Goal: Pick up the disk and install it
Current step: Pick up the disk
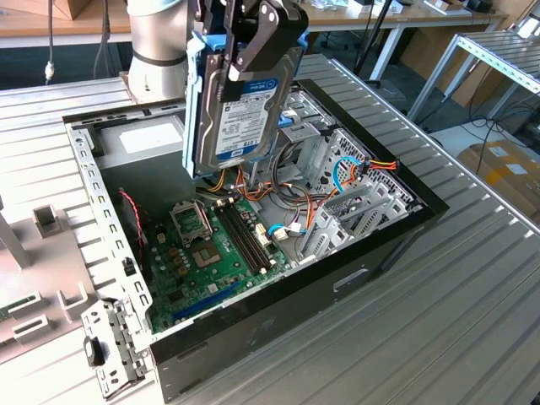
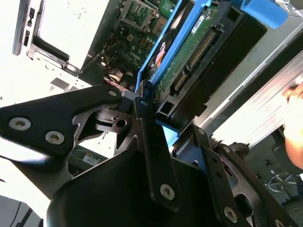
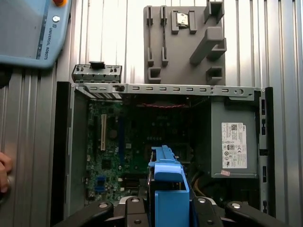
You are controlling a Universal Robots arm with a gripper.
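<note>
Gripping the silvery rectangular disk (image 1: 245,114) with blue plastic rails, black fingers (image 1: 268,40) hold it on edge above the open black computer case (image 1: 380,253) on the ribbed metal bench (image 1: 439,337).

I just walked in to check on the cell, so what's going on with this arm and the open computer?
The arm's gripper is shut on the disk and holds it on end in the air above the open computer case, roughly over the motherboard. So the disk is picked up but not yet installed in the case. A person's hand rests on the table beside the case.
</note>
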